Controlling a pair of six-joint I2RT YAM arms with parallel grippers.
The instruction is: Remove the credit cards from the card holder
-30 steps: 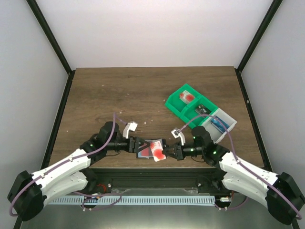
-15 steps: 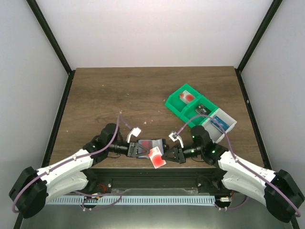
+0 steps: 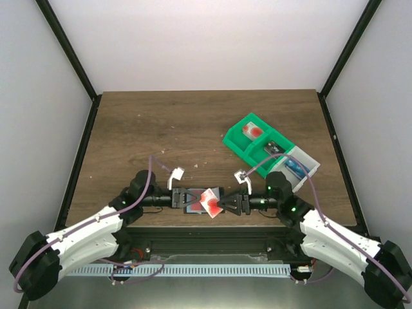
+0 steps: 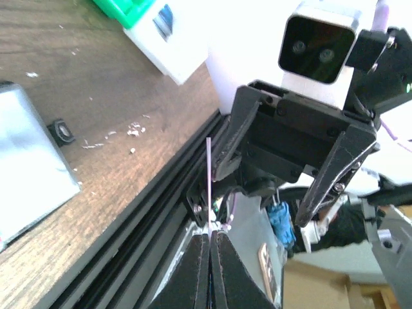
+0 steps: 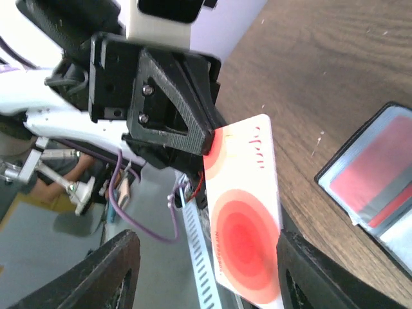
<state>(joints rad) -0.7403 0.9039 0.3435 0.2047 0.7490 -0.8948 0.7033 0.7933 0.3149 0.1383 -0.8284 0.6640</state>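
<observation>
The left pincer [image 4: 210, 239] is shut tight. It pinches one credit card [image 5: 248, 219] by its edge. The card is white with a big red blotch on it. It is up in the air, over the near edge of the table [image 3: 193, 122], and it does not touch the wood.

The right pincer [image 5: 206, 239] faces the left one, nose to nose. Its two fingers [image 5: 114, 270] stand wide apart. The card pokes in between them (I cannot tell if its right edge brushes the finger on that side). The right pincer has no hold on it.

The card holder [image 5: 376, 170] lies open and flat on the table, just beside the card and a bit below it. It is black at the rim and pale blue-grey inside. Something red shows in one of its slots.

Farther back on the right side of the table sits a green tray [image 3: 239, 143]. A white and red card [image 3: 251, 131] lies in it. A white tray [image 3: 308, 164] touches the green one, and a blue card [image 3: 293, 168] lies in that one.
</observation>
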